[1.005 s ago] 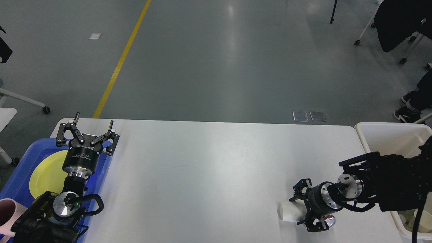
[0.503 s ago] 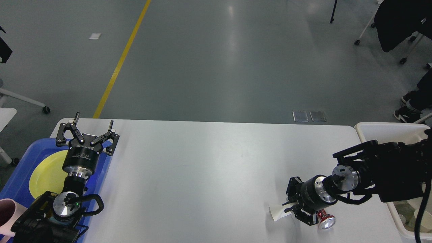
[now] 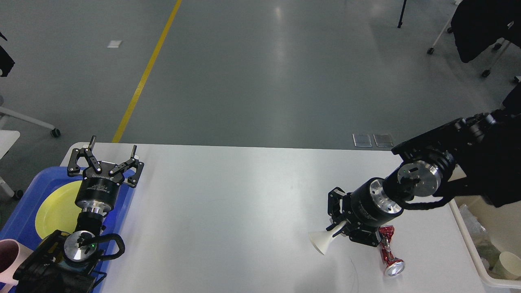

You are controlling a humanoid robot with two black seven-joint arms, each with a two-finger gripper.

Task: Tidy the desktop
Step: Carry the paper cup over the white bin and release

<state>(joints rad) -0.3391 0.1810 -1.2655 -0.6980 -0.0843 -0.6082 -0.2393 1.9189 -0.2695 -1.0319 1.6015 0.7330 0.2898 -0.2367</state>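
Observation:
The white desktop (image 3: 244, 195) spans the view. My right gripper (image 3: 340, 226) is shut on a white paper cup (image 3: 322, 240), squashed flat at the gripped end, and holds it above the desktop at the right front. A crushed red and silver can (image 3: 388, 252) lies on the desktop just right of the cup. My left gripper (image 3: 112, 156) is open and empty above the far edge of the blue tray (image 3: 24, 211) at the left.
A yellow plate (image 3: 57, 211) lies in the blue tray. A pink cup (image 3: 9, 260) stands at the tray's near left. A cream bin (image 3: 480, 260) at the right edge holds a paper cup (image 3: 506, 264) and scraps.
My right gripper closed on the white cup, squashed it and lifted it up and to the left off the desktop. The red can is now uncovered. My left arm has not moved.

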